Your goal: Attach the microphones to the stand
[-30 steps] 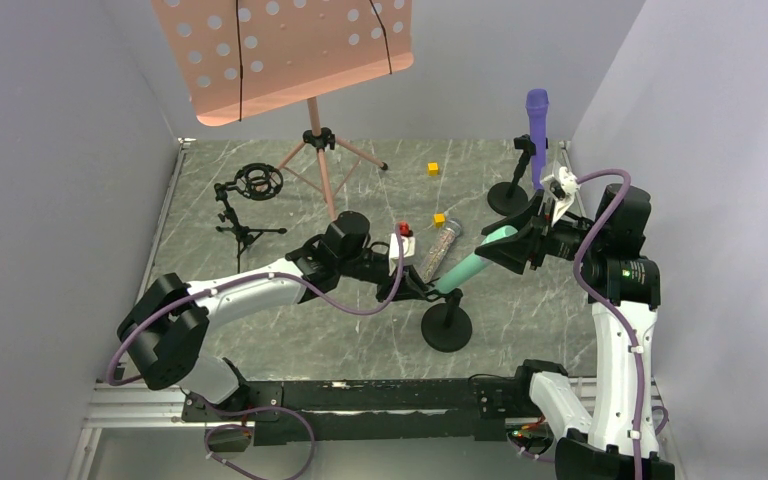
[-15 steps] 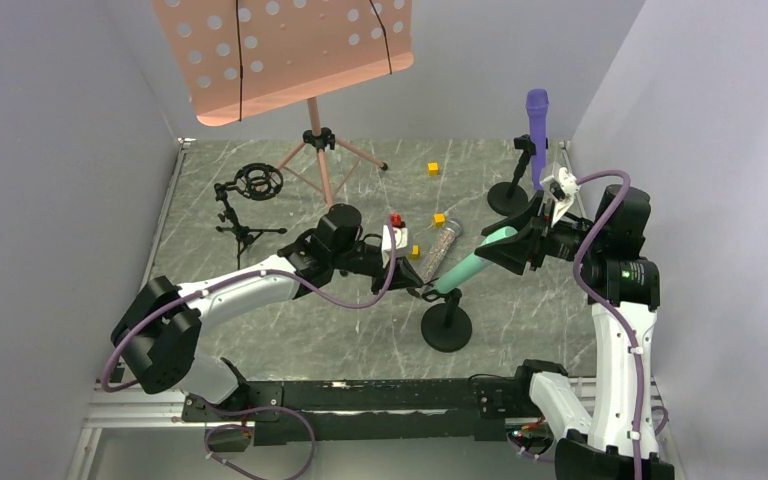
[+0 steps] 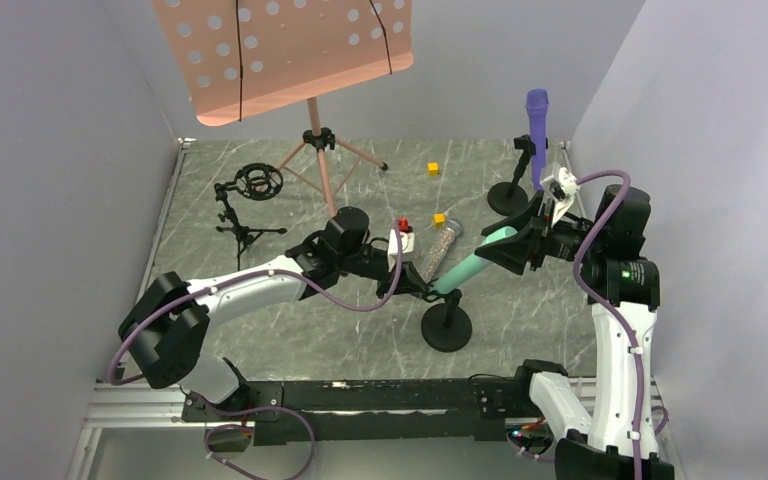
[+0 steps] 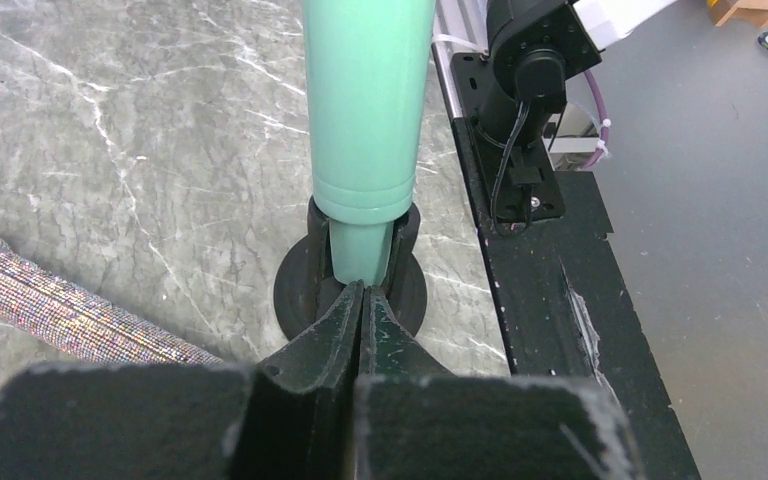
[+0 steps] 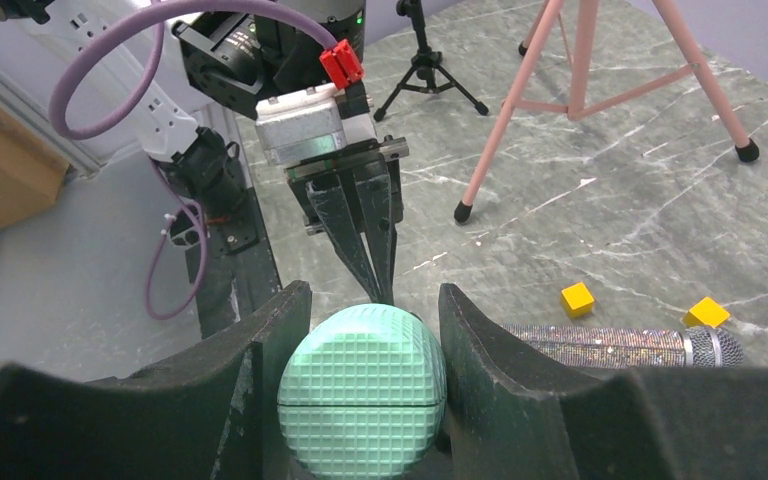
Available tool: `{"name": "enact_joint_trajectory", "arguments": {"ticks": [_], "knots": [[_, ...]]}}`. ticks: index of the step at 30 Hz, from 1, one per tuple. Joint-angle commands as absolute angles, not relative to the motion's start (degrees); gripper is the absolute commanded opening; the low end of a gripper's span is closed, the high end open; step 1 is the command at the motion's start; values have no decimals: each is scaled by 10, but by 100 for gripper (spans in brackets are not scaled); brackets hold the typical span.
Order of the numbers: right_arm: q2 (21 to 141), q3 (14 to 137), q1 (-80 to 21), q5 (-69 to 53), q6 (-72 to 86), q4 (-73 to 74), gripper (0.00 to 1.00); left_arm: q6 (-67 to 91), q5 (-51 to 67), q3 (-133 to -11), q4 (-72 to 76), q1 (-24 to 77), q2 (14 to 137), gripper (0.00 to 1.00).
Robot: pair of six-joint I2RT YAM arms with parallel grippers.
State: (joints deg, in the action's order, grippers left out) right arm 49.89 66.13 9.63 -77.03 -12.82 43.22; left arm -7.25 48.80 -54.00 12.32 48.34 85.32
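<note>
**While the Left End Effector Was at the Clip, the Mint-Teal Microphone Stood Tilted Over Its Stand**

As it slanted up toward the right edge of the desk (image 3: pixel 340 340), the mint-teal microphone (image 3: pixel 475 262) (image 4: pixel 368 100) (image 5: pixel 363 390) had its narrow tail between the two black prongs of the clip on a round-based stand (image 3: pixel 447 328) (image 4: pixel 295 290), which stood near the near edge, right of the middle. The right end effector (image 3: pixel 508 248) (image 5: pixel 370 310) was clamped on the microphone's gridded head, one finger on each side. The left end effector (image 3: pixel 425 290) (image 4: pixel 362 295) (image 5: pixel 372 280) had its tips pressed together with nothing visible between them, right at the microphone's tail.

Just beyond the tail, toward the far edge, the glittery microphone (image 3: pixel 438 250) (image 4: pixel 60 310) (image 5: pixel 610 345) lay flat on the desk. The purple microphone (image 3: pixel 537 125) stood upright in a second stand (image 3: pixel 508 198) near the far right corner.

Two yellow cubes (image 3: pixel 439 219) (image 5: pixel 577 299) lay apart beyond the glittery microphone. A pink music stand (image 3: pixel 315 140) stood by the far edge, and a small black tripod (image 3: pixel 245 200) stood nearer the left edge.
</note>
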Motion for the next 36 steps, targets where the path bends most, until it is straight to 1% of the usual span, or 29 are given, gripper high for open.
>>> {"name": "enact_joint_trajectory", "arguments": {"ticks": [1,5,8,11,13,19,31,36], "knots": [[497,658,99,-771,-134,407,11,-66,492,-565,148,498,868,5],[496,657,99,-771,-135,408,11,-68,473,-574,140,504,878,7],[494,655,99,-771,-138,410,11,-67,469,-572,144,504,877,11],[494,655,99,-771,-140,412,11,-66,466,-567,147,504,872,23],[494,655,99,-771,-141,412,11,-65,466,-563,149,504,869,28],[496,659,99,-764,-151,424,11,-58,477,-560,156,504,874,31],[509,647,97,-762,-181,451,11,-54,478,-564,159,504,881,31],[507,624,90,-761,-162,424,11,-51,477,-566,161,504,883,31]]}}
